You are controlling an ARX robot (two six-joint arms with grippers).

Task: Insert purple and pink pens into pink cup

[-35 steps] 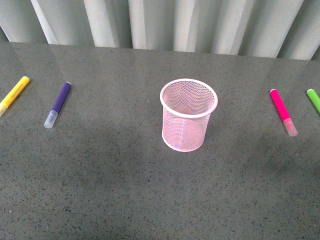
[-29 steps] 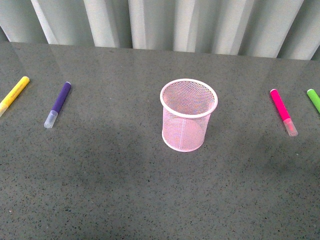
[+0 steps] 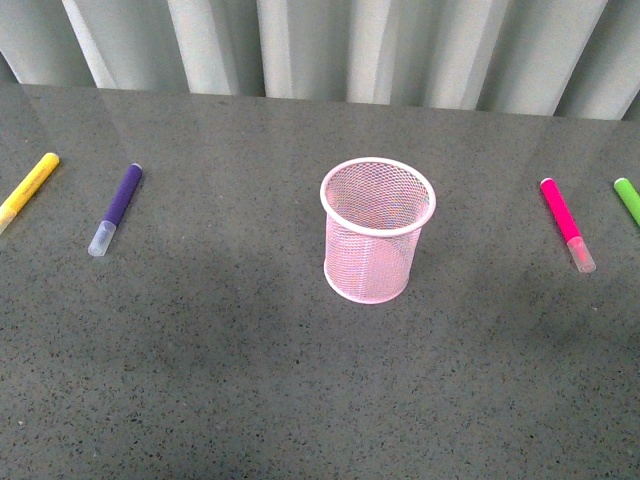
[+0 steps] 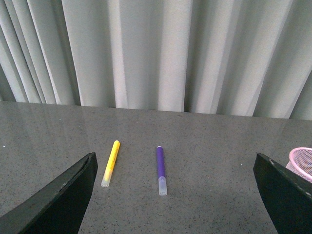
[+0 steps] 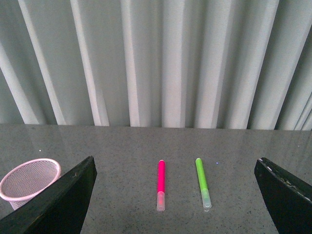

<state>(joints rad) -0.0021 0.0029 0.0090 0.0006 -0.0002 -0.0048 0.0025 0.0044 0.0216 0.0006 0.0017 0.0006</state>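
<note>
A grey speckled table point(image 3: 300, 400) runs back to a pale pleated curtain point(image 3: 320, 50), and at its middle the pink cup point(image 3: 378, 230) stands upright and empty. The purple pen point(image 3: 116, 209) lies flat far to its left beside a yellow marker point(image 3: 27, 187), and the pink pen point(image 3: 566, 223) lies far to its right beside a green marker point(image 3: 628, 198). The left gripper point(image 4: 174, 158) and right gripper point(image 5: 175, 159) both have their jaws spread wide, each framing its pen, which lies ahead on the table untouched.
</note>
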